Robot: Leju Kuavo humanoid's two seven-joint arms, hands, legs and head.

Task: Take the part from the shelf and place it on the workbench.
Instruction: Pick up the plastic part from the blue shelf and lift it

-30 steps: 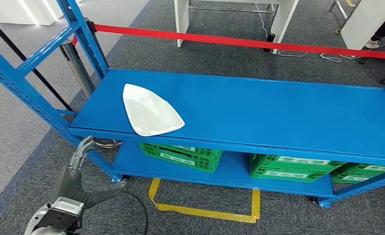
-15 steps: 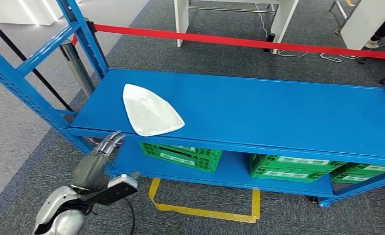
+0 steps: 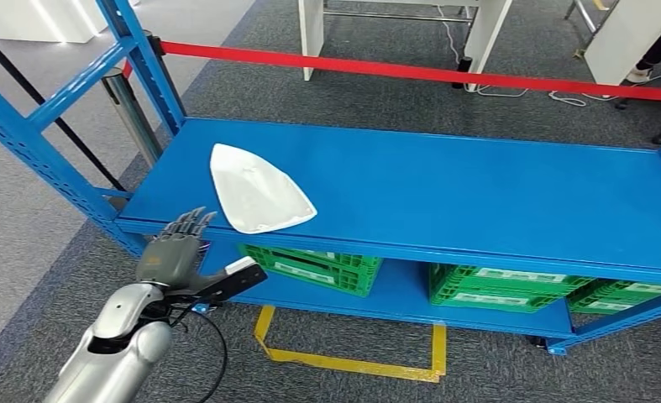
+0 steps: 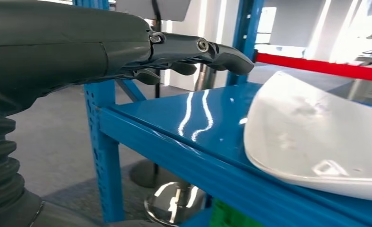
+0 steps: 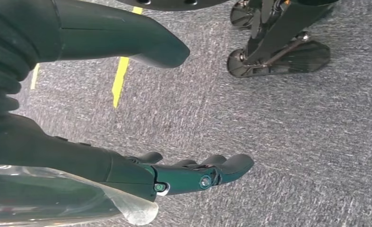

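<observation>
White part (image 3: pixel 258 190) lies flat on blue shelf (image 3: pixel 444 189), near its left front corner, one edge slightly over front lip. Left hand (image 3: pixel 178 248) raised in front of shelf edge, just below part, fingers apart, holding nothing. Right hand (image 5: pixel 141 109) hangs over grey carpet (image 5: pixel 292 142), fingers spread, empty.

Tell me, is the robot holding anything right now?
No. Its left hand is open just short of the white part; its right hand hangs empty.
</observation>
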